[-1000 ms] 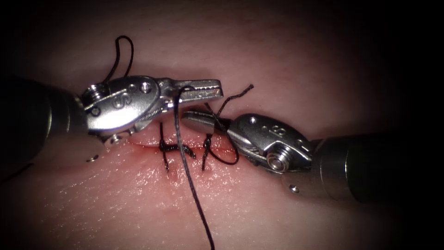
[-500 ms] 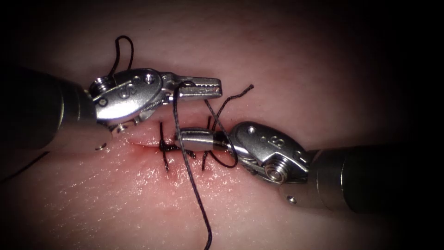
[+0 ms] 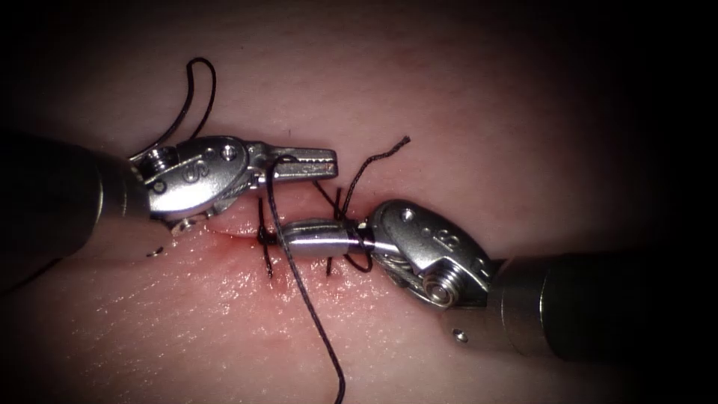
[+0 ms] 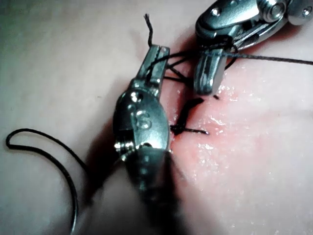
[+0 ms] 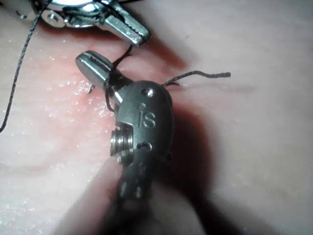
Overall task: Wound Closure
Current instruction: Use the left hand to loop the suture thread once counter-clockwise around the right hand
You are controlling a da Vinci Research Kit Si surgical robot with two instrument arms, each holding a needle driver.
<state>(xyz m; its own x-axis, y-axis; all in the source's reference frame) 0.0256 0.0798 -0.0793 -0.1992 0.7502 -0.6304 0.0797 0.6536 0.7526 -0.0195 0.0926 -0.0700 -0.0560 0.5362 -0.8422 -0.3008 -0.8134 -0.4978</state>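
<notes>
Left pincer point(image 3: 321, 158): clamped on the thread point(image 3: 303, 292), which arches over it near the jaw base. It sits just above the cut point(image 3: 239, 233).
Right pincer point(image 3: 293, 241): jaws pressed together right over the cut, with thread wound round them. Doesn't look like it's pinching anything.
Needle: honestly can't tell where it is.
Where the thread goes: from the left pincer down across the cut, then off over the tissue point(image 3: 224, 322) toward the near edge.
Handling: I'd guess the thread is super light, limp and easy to fray, so grab it mid-strand, not at a fuzzy tip. The tissue looks soft and wet, probably slippery.
Count: two pincers, two stitches ( point(image 3: 266, 254) and point(image 3: 330, 262)), one long strand, one loose end point(image 3: 381, 155), one slack loop point(image 3: 200, 82).
</notes>
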